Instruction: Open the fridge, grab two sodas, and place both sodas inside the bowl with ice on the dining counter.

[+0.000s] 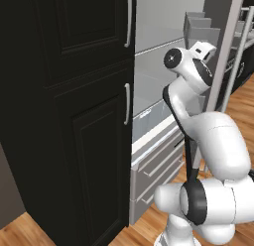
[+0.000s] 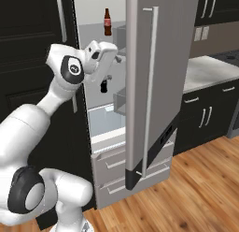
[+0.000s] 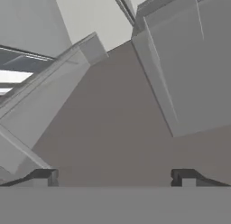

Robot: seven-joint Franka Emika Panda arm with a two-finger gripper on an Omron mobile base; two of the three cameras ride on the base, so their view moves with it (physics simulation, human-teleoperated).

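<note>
The fridge [image 2: 100,128] stands open, its beige-grey door [image 2: 163,62] with the long silver handle [image 2: 149,86] swung out to the right. A brown cola soda [image 2: 108,22] with a red label stands on an upper shelf. The dark soda [image 2: 104,84] stands lower, just under my hand. My gripper [image 2: 117,58] reaches into the fridge between the two, pointing toward the door. In the hand view the gripper [image 3: 115,177] is open, its fingertips [image 3: 45,177] wide apart with nothing between them, facing grey door bins [image 3: 189,69]. The bowl and the dining counter are out of view.
Tall black panelled cabinets [image 1: 74,116] flank the fridge on the left. The fridge's drawers [image 2: 112,165] sit below the shelves. A pale counter [image 2: 205,69] over black cabinets [image 2: 205,119] lies to the right, beyond the door. Wood floor [image 2: 186,193] spreads in front.
</note>
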